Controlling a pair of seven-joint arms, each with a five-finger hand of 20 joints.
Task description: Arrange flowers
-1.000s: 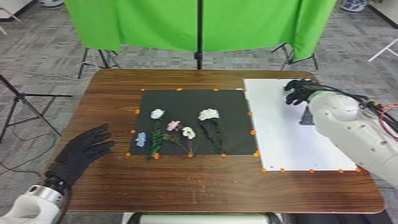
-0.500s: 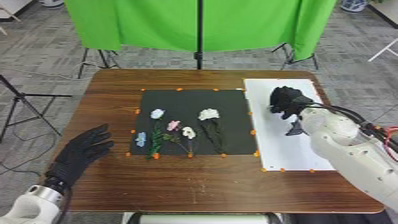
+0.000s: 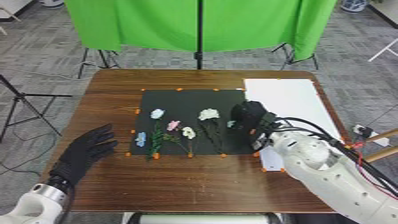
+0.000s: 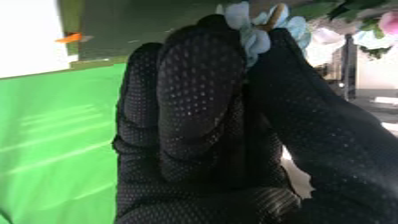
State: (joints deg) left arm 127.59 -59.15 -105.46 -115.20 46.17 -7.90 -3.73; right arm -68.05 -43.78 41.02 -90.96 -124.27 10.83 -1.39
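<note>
In the head view my right hand [image 3: 252, 116] is over the right edge of the black mat [image 3: 182, 97], with a pale blue flower [image 3: 232, 123] at its fingertips. The right wrist view shows my right hand [image 4: 195, 95] pinching the pale blue flower [image 4: 256, 41] between fingers and thumb, its brown stem end sticking out. Flowers lie on the mat: a large white one [image 3: 209, 114], a small white one [image 3: 188, 133], a pink one [image 3: 173, 125], another white one [image 3: 157, 114] and a blue one [image 3: 140, 139]. My left hand [image 3: 87, 148] hovers left of the mat, fingers straight.
A white sheet [image 3: 284, 95] lies right of the black mat, partly under my right arm. Orange markers edge both. The brown table [image 3: 195, 190] extends in front of them. A green cloth [image 3: 142, 27] hangs behind the table.
My right hand has moved left from the white sheet to the black mat's right edge, bringing the pale blue flower. My left hand has stayed almost still.
</note>
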